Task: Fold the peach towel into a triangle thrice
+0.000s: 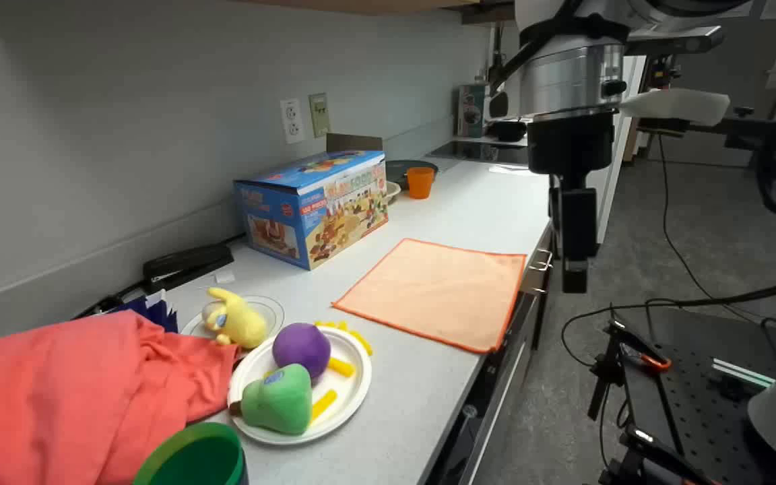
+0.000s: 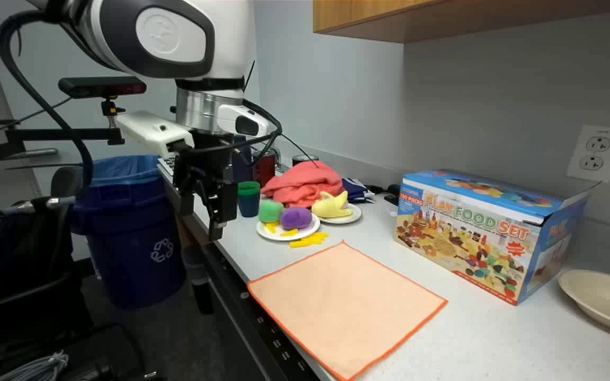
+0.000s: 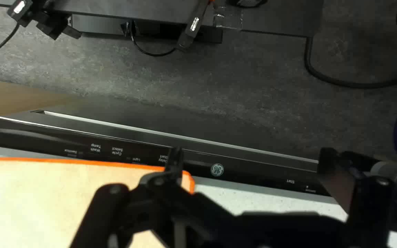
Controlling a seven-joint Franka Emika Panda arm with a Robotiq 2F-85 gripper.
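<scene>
The gripper [image 3: 253, 167], nearest in the wrist view, gapes wide, peach towel [image 3: 47, 199] at eight o'clock; in an exterior view the towel lies flat on the counter [image 1: 407, 387]; in an exterior view the play-food box [image 2: 461, 238] stands at three o'clock

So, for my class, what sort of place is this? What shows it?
Probably a kitchen: a dishwasher-like control panel labelled "Wash Temp" below the counter, what looks like a black cooktop, and an overhead cupboard.
</scene>
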